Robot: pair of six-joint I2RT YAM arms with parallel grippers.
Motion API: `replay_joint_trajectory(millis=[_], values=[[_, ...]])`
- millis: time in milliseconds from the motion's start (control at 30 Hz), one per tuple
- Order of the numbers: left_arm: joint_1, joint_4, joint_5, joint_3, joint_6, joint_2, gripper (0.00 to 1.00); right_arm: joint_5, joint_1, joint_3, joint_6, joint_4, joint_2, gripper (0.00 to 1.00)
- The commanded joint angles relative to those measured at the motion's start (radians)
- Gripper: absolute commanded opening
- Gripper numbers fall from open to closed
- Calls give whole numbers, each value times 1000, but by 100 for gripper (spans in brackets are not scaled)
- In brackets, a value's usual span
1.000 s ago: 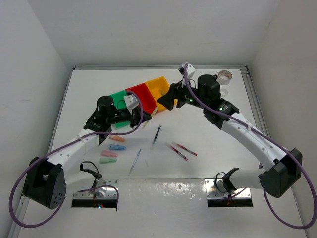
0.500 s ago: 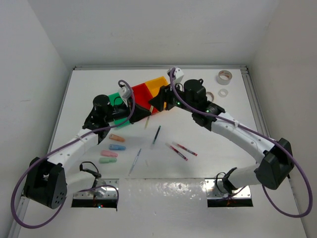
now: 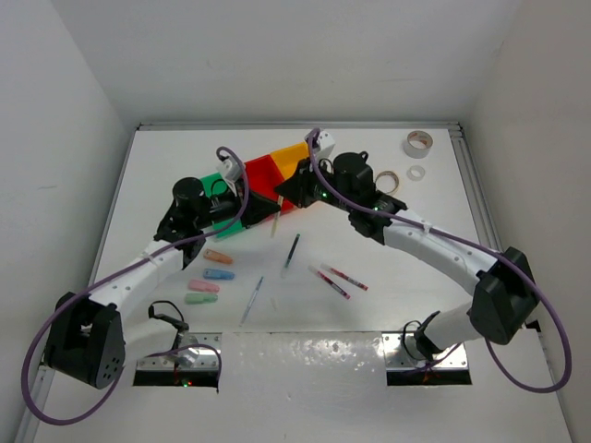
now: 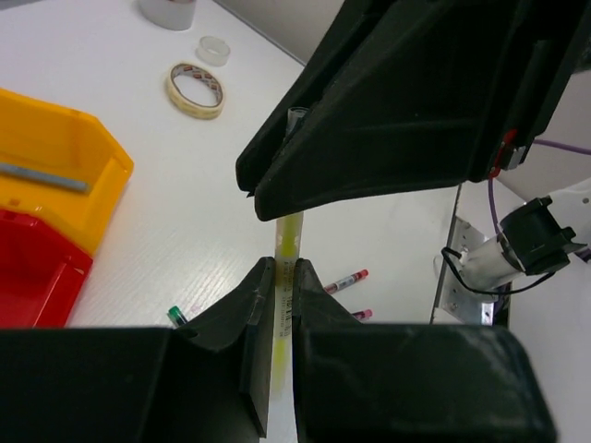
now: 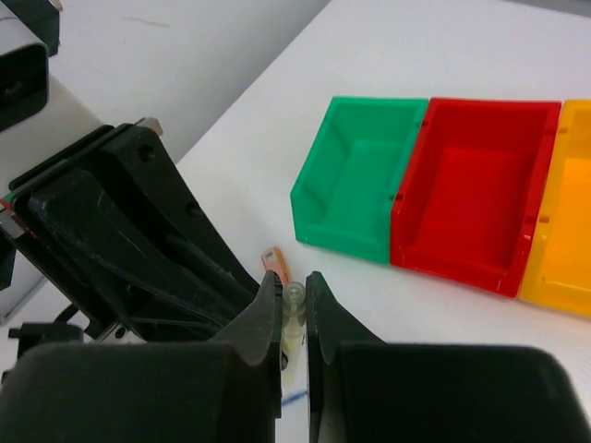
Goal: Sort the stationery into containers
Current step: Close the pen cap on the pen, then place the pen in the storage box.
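A yellow pen [image 3: 275, 214] hangs above the table between my two grippers. My left gripper [image 4: 284, 268] is shut on its lower part [image 4: 288, 242]. My right gripper [image 5: 294, 281] is shut on the clear capped end [image 5: 295, 300]. Both meet just in front of the joined containers: green [image 5: 365, 175], red [image 5: 480, 194] and yellow-orange [image 5: 565, 212]. A grey pen [image 4: 42, 175] lies in the yellow-orange bin [image 4: 102, 185]. In the top view my left arm partly covers the green bin [image 3: 218, 183].
On the table lie orange [image 3: 218, 257], blue [image 3: 218, 274] and green [image 3: 201, 298] pastel pieces. Pens lie nearby: a dark one [image 3: 292, 250], a blue one [image 3: 252, 300] and two red ones [image 3: 343, 277]. Tape rolls [image 3: 418, 143] sit at the back right.
My right gripper swung left to the yellow pen and shut on its end. My left gripper held the pen almost still.
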Motion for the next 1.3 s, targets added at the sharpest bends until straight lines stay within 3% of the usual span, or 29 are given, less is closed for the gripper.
replay_joint_trajectory(millis=[0,233,533,700,900,967,1100,1267], values=[[21,109,-45,2,-68,-14,0,23,34,-62,-12,81,4,0],[70,330,-89,37,-209,-3,0,178,117,-246,-59,203,-2,0],[98,426,-75,31,-258,-3,0,209,171,-364,-39,342,48,0],[110,373,-65,13,-209,-17,0,258,166,-361,-42,360,13,0],[123,272,-48,-4,-4,-66,1,284,120,-364,-64,332,-42,0],[124,214,-45,-15,88,-84,17,287,99,-356,-65,320,-59,0],[123,129,-49,-32,131,-104,42,288,60,-303,-96,270,-86,0],[126,49,-144,-41,105,-119,48,286,-19,-78,-226,75,-18,0]])
